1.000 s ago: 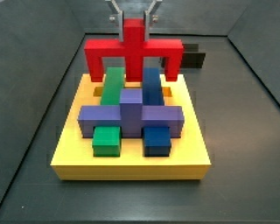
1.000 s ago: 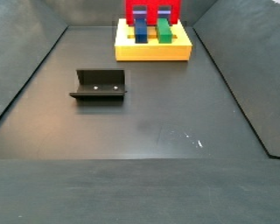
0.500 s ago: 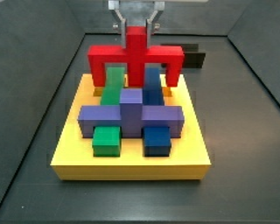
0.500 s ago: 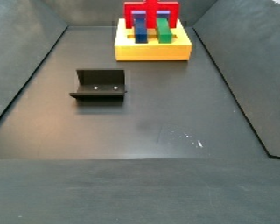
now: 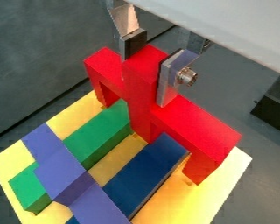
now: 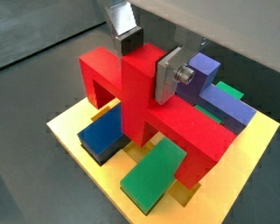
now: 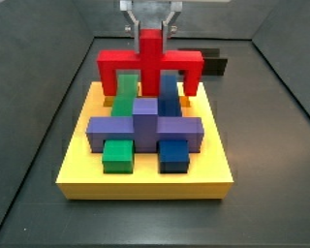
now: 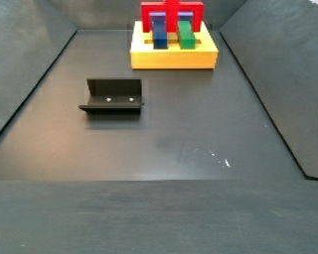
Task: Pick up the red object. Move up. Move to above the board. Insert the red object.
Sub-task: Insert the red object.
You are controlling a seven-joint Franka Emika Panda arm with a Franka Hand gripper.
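Observation:
The red object, an arch with an upright bar, is held by its bar in my gripper at the far end of the yellow board. Its legs straddle the green bar and blue bar and reach down to the board's top. Both wrist views show the fingers shut on the red bar, gripper. The purple cross block lies across the bars nearer the front. The board and red object also show far off in a side view.
The fixture stands on the dark tray floor, well away from the board; it also shows behind the board. Grey walls slope up round the tray. Bare dark floor lies on the near side.
The red object has come down a little toward the board since a second ago, still in the gripper. It has held still over the last half second.

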